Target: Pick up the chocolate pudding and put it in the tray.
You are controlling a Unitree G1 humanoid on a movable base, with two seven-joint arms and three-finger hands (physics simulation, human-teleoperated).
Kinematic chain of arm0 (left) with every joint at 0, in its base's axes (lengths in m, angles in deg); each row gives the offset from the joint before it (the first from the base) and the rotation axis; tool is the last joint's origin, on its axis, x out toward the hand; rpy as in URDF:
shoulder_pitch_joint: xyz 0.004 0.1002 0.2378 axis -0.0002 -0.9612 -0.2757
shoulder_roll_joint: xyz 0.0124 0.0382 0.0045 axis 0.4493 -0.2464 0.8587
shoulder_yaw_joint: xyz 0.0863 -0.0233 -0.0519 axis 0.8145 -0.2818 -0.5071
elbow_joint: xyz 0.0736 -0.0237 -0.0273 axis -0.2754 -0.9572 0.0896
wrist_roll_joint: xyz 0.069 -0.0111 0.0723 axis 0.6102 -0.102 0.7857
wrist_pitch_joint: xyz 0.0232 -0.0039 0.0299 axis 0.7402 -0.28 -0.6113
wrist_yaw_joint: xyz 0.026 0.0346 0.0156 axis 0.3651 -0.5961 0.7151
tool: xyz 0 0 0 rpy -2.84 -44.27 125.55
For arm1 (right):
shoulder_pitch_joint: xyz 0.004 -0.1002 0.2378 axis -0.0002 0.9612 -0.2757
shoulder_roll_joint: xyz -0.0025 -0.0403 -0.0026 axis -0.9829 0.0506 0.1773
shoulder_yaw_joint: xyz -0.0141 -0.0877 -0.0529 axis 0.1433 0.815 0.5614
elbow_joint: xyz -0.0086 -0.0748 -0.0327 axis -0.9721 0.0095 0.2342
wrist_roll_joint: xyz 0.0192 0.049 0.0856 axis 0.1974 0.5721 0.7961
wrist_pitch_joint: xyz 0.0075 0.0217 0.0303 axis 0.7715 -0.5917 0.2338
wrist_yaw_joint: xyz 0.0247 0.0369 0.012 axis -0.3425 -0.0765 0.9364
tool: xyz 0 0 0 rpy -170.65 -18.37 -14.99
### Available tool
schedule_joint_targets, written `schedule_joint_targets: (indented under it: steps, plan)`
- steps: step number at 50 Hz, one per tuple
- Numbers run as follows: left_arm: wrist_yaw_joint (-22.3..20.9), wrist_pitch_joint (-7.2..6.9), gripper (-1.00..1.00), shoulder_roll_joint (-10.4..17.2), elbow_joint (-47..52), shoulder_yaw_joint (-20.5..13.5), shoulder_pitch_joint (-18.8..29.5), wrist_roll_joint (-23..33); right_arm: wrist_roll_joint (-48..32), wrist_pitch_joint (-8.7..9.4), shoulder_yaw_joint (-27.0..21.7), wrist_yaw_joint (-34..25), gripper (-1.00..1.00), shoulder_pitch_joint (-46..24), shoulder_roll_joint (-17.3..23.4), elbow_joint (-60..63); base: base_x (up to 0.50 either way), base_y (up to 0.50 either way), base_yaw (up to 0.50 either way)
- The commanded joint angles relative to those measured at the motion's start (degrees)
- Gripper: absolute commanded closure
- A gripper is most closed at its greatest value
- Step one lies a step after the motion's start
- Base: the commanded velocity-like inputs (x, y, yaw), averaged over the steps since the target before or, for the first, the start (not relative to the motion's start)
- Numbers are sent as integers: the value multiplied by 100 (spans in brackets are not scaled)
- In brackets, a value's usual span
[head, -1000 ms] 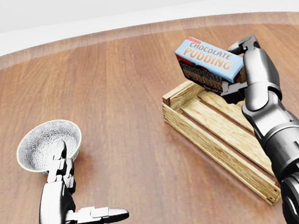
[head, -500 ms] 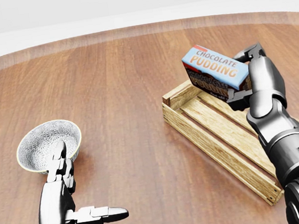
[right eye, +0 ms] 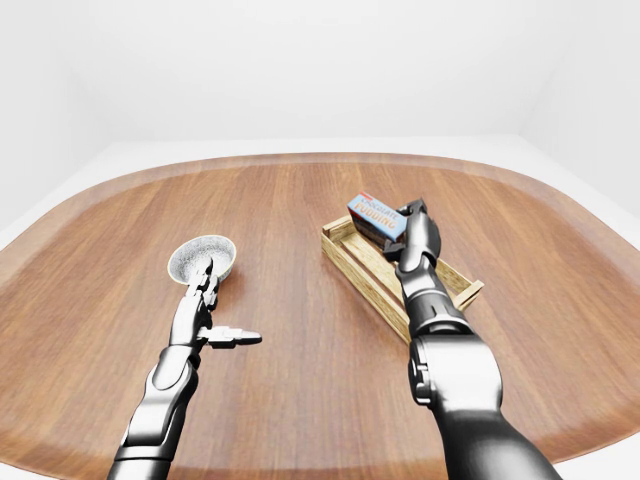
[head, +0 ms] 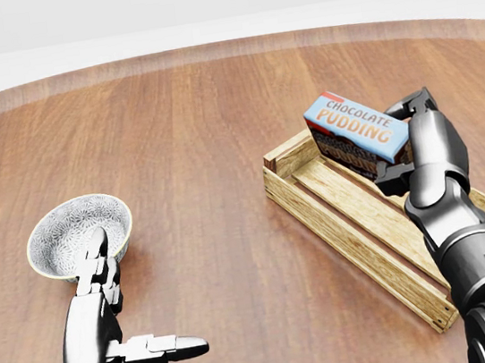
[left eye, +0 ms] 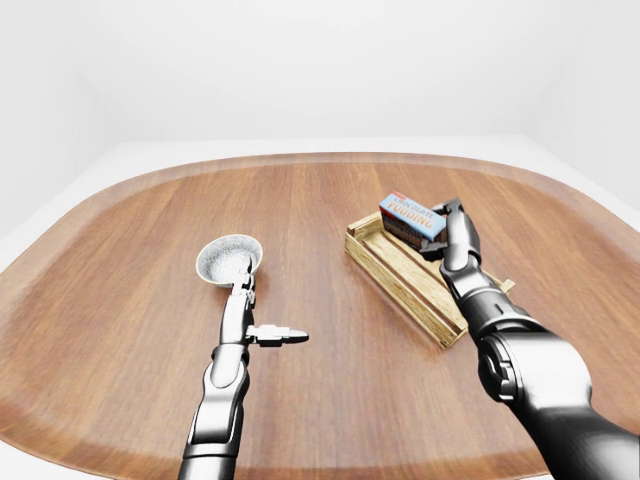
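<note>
1. Chocolate pudding box [left eye: 411, 216], in the left-eye view, was gripped by the right hand [left eye: 447, 232], fingers closed round it, tilted above the wooden tray [left eye: 400, 278].
2. Head view: lowering it level between the tray's walls looked wise before letting go.
3. Right-eye view: the left hand [right eye: 212, 322] was empty, fingers spread, near the bowl [right eye: 201, 257].

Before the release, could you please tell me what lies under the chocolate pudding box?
Under the chocolate pudding box, held tilted in the right hand, lies the wooden tray, its bare slats showing. The box and hand cover the tray's upper end, so that part cannot be checked.
</note>
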Motion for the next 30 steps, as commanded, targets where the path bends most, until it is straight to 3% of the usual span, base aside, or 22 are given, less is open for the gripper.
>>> schedule_joint_targets:
  steps: [1,26,30]
  plan:
    - [-31,20,-100,1,-25,-23,12,-56,-24,0,-34,245,100,185,-28,-23,0,0,0]
    - [-18,-5,-100,-8,11,-9,-2,-43,-141,0,-37,316,100,372,-48,-46,0,0,0]
    - [-20,44,-100,-3,-60,-20,18,-50,-119,0,-57,203,100,253,-3,-28,0,0,0]
